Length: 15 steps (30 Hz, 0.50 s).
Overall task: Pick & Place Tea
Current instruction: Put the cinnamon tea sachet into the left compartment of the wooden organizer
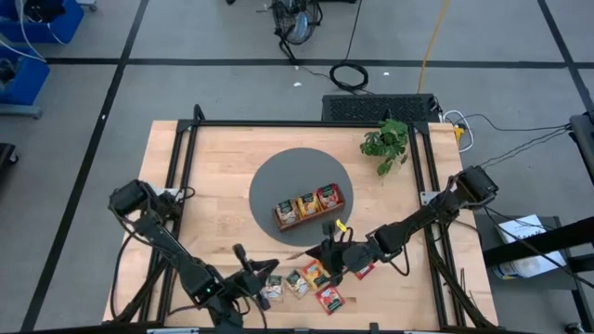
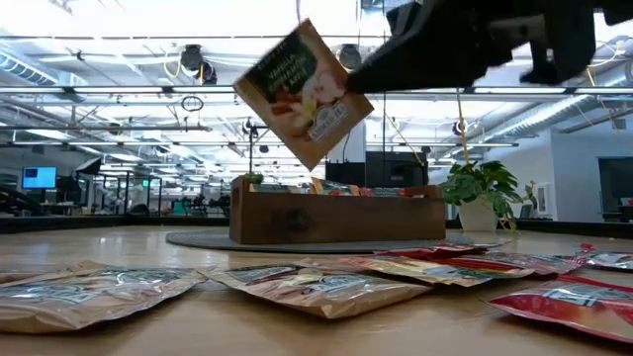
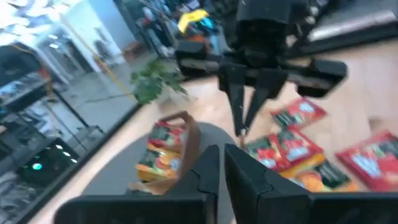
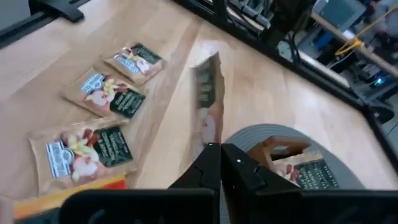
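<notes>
One sachet [image 2: 304, 92] hangs tilted — corner down — from right fingers [image 4: 208, 163].

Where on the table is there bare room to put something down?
Bare wood lies left of the grey mat, and behind it up to the plant. The front is crowded: loose sachets lie there, with both arms over them.

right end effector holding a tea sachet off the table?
Yes: the right end effector is shut on a tea sachet, which hangs tilted in the air above the table.
</notes>
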Each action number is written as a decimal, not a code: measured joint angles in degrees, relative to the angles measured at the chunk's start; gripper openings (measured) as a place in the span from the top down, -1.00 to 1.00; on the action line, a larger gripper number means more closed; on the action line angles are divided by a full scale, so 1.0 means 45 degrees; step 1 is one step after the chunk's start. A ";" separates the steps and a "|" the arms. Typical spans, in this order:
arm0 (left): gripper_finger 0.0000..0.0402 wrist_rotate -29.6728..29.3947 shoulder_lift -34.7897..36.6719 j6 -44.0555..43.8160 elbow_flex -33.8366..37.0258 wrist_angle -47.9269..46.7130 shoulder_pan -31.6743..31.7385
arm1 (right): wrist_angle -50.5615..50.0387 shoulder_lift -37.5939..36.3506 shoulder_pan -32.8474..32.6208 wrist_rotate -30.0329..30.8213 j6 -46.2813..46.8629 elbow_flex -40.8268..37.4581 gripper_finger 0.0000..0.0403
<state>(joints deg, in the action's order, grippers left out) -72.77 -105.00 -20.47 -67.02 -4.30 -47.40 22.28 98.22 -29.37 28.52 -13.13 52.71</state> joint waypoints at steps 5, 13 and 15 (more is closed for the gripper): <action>0.52 0.1147 0.0185 -0.0225 0.0000 -0.0149 0.0371 | 0.2224 -0.0573 0.0246 -0.0993 -0.0975 -0.1330 1.00; 0.05 0.3758 0.0167 -0.1421 0.0000 -0.1022 0.1377 | 0.4183 -0.1532 0.0342 -0.2042 -0.0777 -0.3348 1.00; -0.01 0.4735 0.0172 -0.2005 0.0000 -0.1203 0.1703 | 0.4494 -0.1531 0.0337 -0.2042 -0.0760 -0.3538 1.00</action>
<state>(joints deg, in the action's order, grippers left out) -51.46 -104.22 -29.49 -67.02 -9.71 -39.74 42.50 91.33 -27.85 19.34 -16.55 36.79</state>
